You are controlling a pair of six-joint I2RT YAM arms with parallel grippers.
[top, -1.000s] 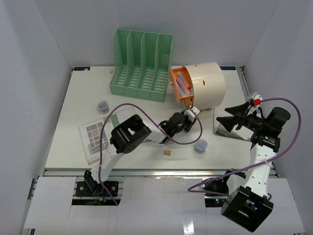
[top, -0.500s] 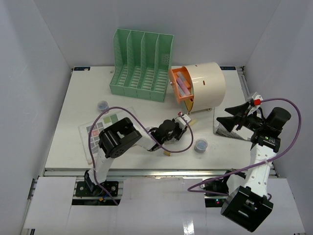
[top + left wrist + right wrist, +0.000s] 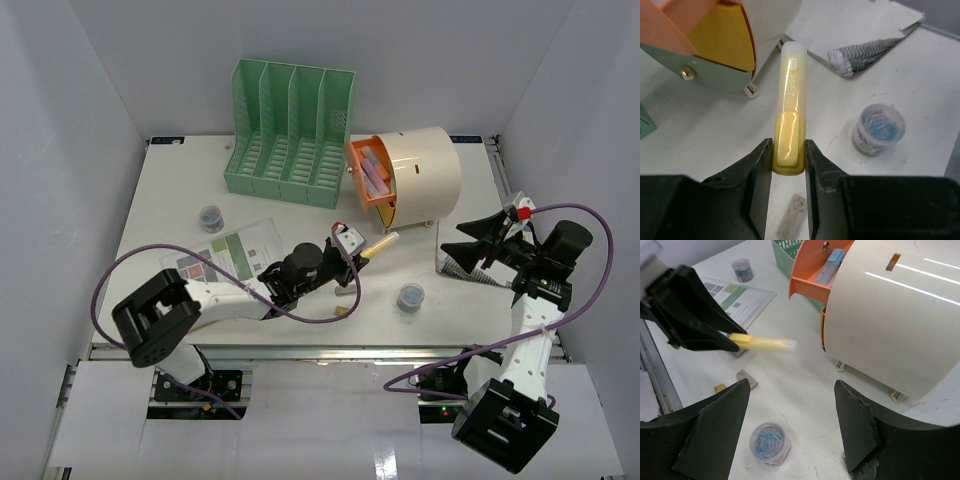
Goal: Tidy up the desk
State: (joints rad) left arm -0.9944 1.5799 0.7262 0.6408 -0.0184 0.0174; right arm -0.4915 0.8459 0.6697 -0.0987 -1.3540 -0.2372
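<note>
Both arms wore white shells over black joints; the left arm (image 3: 215, 297) carried a blocky black housing (image 3: 155, 318) at its near end, and the right arm (image 3: 530, 330) a like block (image 3: 505, 425); a purple cable (image 3: 105, 280) looped off the left, a second cable (image 3: 590, 225), also purple, off the right; the left end effector (image 3: 788, 150) had matte black fingers; the right end effector (image 3: 790, 395) had broad, black, wedge-shaped ones; a small red mark (image 3: 522, 211) showed at the right wrist.
</note>
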